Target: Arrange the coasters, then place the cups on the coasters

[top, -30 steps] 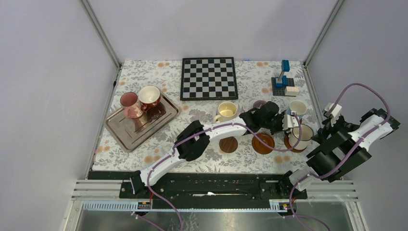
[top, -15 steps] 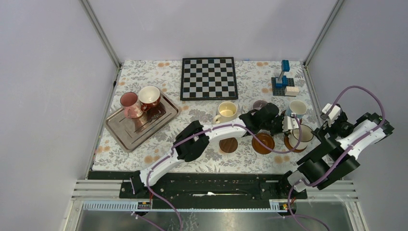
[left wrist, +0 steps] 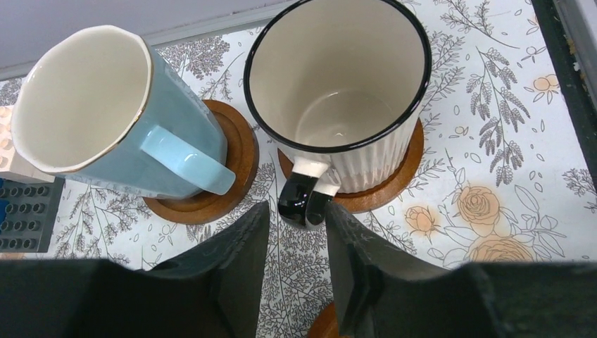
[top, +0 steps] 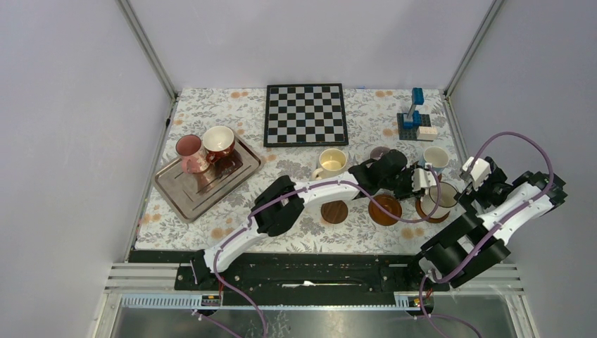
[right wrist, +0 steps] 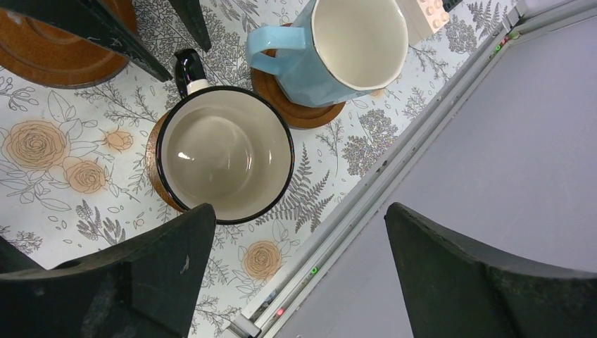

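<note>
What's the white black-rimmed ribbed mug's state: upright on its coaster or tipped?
Upright: the white black-rimmed ribbed mug stands mouth-up on a round brown wooden coaster, its empty bottom visible in both wrist views.

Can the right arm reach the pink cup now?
Probably not. The pink cup stands on the tray at the far left, the right arm is far right, and the left arm stretches between them.

white mug, blue mug close behind
</note>
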### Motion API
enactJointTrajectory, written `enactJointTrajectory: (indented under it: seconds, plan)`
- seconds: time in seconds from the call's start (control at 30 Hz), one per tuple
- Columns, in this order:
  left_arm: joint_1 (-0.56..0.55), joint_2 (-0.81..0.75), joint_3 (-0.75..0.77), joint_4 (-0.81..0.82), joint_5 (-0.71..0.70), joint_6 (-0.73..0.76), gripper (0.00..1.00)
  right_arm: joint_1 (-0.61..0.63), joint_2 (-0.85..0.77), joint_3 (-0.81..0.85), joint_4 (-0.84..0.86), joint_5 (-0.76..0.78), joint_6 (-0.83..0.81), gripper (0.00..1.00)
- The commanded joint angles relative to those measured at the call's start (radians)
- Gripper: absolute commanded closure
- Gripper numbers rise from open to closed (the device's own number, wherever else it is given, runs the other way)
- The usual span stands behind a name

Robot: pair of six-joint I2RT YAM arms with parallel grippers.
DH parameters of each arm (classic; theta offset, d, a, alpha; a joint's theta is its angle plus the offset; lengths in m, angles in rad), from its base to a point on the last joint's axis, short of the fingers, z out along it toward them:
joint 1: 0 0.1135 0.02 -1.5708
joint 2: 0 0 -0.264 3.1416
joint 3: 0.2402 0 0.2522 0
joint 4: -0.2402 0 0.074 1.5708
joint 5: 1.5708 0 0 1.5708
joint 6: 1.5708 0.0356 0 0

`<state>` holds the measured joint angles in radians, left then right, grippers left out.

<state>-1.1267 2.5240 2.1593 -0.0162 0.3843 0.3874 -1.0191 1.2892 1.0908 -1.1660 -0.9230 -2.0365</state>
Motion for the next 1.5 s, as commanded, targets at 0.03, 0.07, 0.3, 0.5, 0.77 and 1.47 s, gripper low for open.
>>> enactJointTrajectory:
  seconds: [0.03, 0.07, 0.3, 0.5, 0.77, 1.47]
  plan:
    - [-0.003, -0.096, -0.013, 0.032, 0.016, -0.048, 0.54, -0.004, -0.044, 0.023, -0.055, -0.002, 0.024, 0.02]
    - [-0.002, -0.100, -0.013, 0.034, 0.020, -0.059, 0.52, -0.004, -0.038, 0.038, -0.069, -0.011, 0.043, 0.02]
    - [0.013, -0.168, -0.057, 0.018, 0.120, -0.123, 0.35, -0.004, 0.052, 0.169, -0.209, -0.055, 0.114, 0.05]
    - [0.042, -0.223, -0.084, -0.033, 0.191, -0.180, 0.28, 0.004, 0.088, 0.220, -0.311, -0.092, 0.122, 0.11]
    - [0.086, -0.417, -0.213, -0.215, 0.194, -0.164, 0.27, 0.227, -0.102, 0.094, 0.044, 0.003, 0.575, 0.23]
    - [0.398, -1.087, -0.794, -0.502, 0.245, -0.266, 0.32, 0.737, -0.040, 0.035, 0.293, 0.604, 1.213, 0.81]
